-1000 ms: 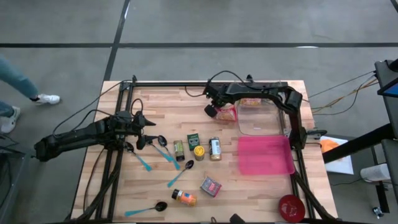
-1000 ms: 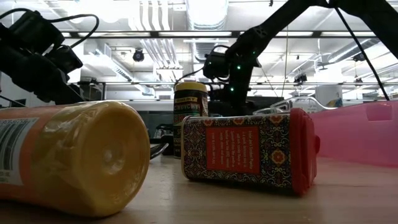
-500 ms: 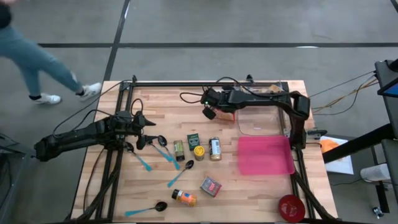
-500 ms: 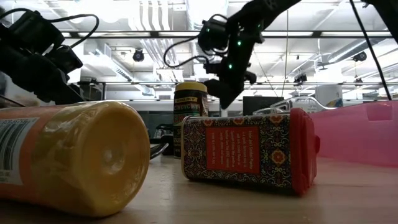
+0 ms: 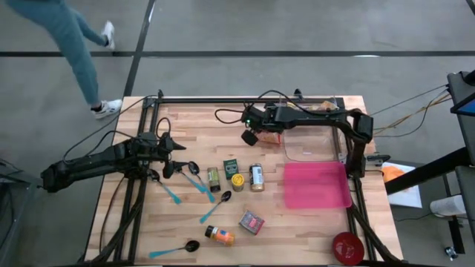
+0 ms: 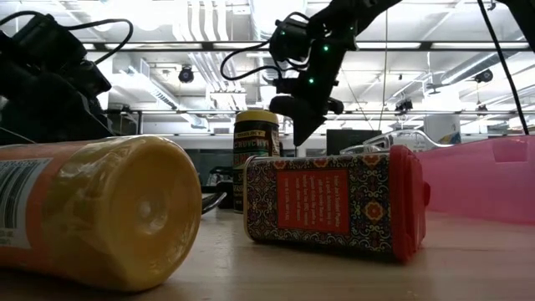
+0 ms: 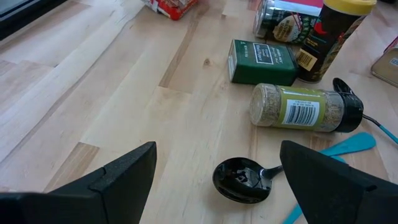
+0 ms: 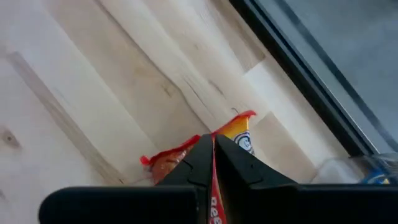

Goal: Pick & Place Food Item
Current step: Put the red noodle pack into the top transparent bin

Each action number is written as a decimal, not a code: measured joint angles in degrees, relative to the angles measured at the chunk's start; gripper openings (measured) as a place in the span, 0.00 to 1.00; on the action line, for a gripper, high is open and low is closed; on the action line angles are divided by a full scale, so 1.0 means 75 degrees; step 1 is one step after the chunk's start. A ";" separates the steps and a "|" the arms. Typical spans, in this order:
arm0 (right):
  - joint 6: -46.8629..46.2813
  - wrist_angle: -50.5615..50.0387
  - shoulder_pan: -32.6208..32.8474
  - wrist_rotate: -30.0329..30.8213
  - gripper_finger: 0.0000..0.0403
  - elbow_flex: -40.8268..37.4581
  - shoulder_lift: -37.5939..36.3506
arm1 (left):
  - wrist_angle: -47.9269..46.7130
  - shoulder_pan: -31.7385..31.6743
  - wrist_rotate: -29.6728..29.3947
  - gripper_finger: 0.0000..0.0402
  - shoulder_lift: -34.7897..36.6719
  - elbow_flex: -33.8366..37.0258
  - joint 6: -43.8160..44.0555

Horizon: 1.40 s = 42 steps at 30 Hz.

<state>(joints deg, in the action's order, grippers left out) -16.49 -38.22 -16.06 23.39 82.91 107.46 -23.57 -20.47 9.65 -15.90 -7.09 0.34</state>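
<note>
Change: your right gripper has lifted the snack bag off the table.
Grip: clamped on bag.
Left gripper: spread, idle.
Next: carry to clear container.

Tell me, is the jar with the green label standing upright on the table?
No, in the left wrist view the jar with the green label lies on its side on the wooden table, beside a black spoon.

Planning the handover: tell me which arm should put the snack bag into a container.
Right. The right gripper is already shut on the snack bag, lifted beside the clear container. The left gripper hangs open across the table, over a spoon and a spice jar.
</note>
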 joint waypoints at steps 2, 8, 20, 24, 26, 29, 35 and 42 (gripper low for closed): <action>0.0000 -0.0078 -0.0190 -0.0405 0.03 0.0000 -0.0051 | 0.0003 0.0000 0.0000 0.86 0.0000 0.0000 0.0003; 0.0429 -0.0059 -0.0981 -0.2905 0.03 -0.0006 -0.0088 | 0.0001 -0.0001 0.0000 0.86 0.0000 0.0000 0.0001; -0.0311 0.0285 -0.1402 -0.2703 0.51 -0.0012 -0.0065 | 0.0003 0.0000 0.0000 0.86 0.0000 0.0000 0.0000; 0.0503 0.0318 -0.1418 -0.2513 0.73 -0.0012 -0.0065 | 0.0000 0.0000 0.0000 0.86 0.0003 0.0000 0.0000; 0.0574 0.0352 -0.1421 -0.2490 0.80 -0.0042 -0.0065 | 0.0002 0.0000 0.0000 0.86 0.0000 0.0000 0.0002; 0.0488 0.0387 -0.1409 -0.2475 0.87 -0.0162 -0.0065 | 0.0003 0.0000 0.0000 0.86 0.0001 0.0000 0.0000; 0.0477 0.1033 -0.1446 -0.1840 0.89 -0.0646 -0.0062 | 0.0000 0.0000 0.0000 0.86 0.0000 0.0000 0.0000; 0.0397 0.1685 -0.1494 -0.1864 0.89 -0.1216 -0.0062 | 0.0003 0.0000 0.0000 0.86 0.0000 0.0000 0.0000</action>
<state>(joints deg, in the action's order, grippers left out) -13.51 -25.59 -27.27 9.41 73.79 107.00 -23.55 -20.47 9.65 -15.90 -7.09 0.34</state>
